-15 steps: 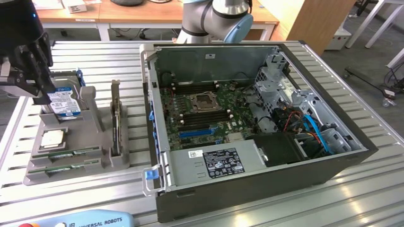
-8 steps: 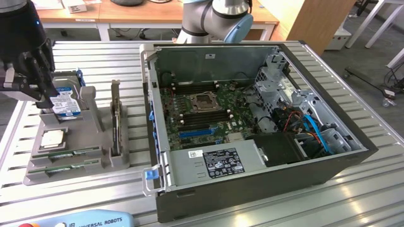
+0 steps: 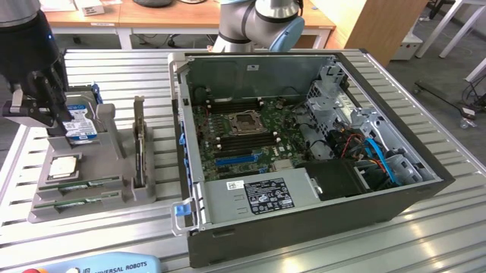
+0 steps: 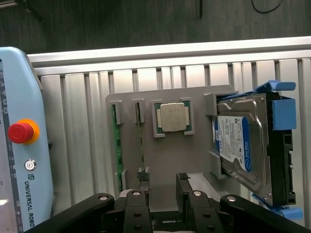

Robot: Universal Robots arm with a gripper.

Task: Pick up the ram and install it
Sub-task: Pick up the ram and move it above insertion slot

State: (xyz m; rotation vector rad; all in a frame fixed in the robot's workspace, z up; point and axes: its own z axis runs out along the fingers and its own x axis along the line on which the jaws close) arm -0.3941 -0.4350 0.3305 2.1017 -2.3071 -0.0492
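Hand (image 4: 162, 180) is hanging part open over the grey plastic parts holder (image 4: 160, 155), gripping nothing. Thin green ram stick (image 4: 141, 145) is sitting on edge in its holder slot, near the square silver processor chip (image 4: 172, 117) (second green stick is sitting one slot over). Holder is resting on the slatted aluminium counter (image 4: 87, 145), beside the black computer case (image 3: 304, 233) with its side off.

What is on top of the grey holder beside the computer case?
A silver processor chip, two green ram sticks, an upright dark card and a hard drive. The gripper covers part of the drive in the exterior view.
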